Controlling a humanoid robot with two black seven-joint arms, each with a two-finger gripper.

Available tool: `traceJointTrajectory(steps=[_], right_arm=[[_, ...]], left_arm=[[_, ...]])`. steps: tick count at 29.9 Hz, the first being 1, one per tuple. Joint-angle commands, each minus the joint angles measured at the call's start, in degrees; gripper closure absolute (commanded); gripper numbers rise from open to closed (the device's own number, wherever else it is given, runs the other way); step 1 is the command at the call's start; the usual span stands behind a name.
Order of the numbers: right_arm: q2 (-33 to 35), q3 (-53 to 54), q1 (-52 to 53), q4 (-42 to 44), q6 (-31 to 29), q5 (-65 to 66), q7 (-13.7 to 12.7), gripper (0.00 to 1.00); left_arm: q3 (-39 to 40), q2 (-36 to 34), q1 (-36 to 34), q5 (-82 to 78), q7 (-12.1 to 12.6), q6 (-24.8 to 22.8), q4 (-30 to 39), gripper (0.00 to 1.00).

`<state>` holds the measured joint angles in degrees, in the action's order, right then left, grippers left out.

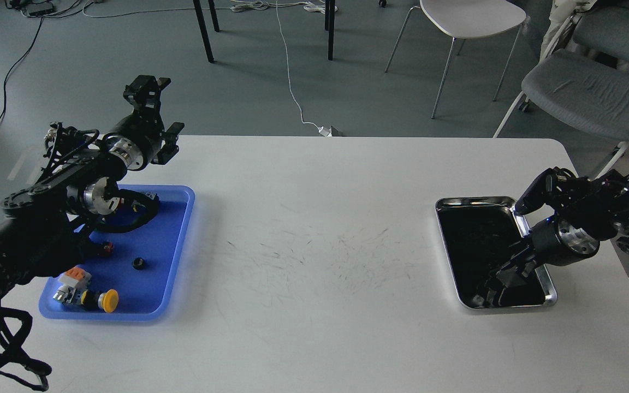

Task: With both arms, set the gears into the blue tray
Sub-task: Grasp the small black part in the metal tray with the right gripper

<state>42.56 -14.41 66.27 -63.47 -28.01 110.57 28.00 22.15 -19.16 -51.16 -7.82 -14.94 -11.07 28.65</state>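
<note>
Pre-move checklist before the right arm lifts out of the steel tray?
1. Right gripper down inside the steel tray: ok.
2. Gear between its fingers: cannot tell, dark on dark.
3. Blue tray has bare floor for a drop: ok.
4. Several parts already in the blue tray: ok.
5. Left gripper raised beyond the blue tray: ok.
6. Table path between trays free of parts: ok.

Grey floor with trailing cables, 2 chairs and dark table legs beyond the white table.
</note>
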Motion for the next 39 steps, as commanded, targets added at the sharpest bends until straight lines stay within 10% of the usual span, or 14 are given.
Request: traceJointTrajectory(steps=[1,30,39], right_arm=[[-0.7,-0.1,-0.1,0.9,0.0,0.0,0.0,0.35],[-3.0,-1.2,-1.1,2.7,0.0,0.1,0.0,0.68],[-3.0,-1.3,-1.0,3.7,0.0,0.1,0.0,0.93]], left_arm=[[0.0,0.0,0.0,0.0,0.0,0.0,0.0,0.01],[-0.1,-0.1,0.8,-0.1,-0.1,-0.1,0.0,0.01],[-0.1,0.1,0.8,-0.1,-0.1,0.0,0.0,0.01]])
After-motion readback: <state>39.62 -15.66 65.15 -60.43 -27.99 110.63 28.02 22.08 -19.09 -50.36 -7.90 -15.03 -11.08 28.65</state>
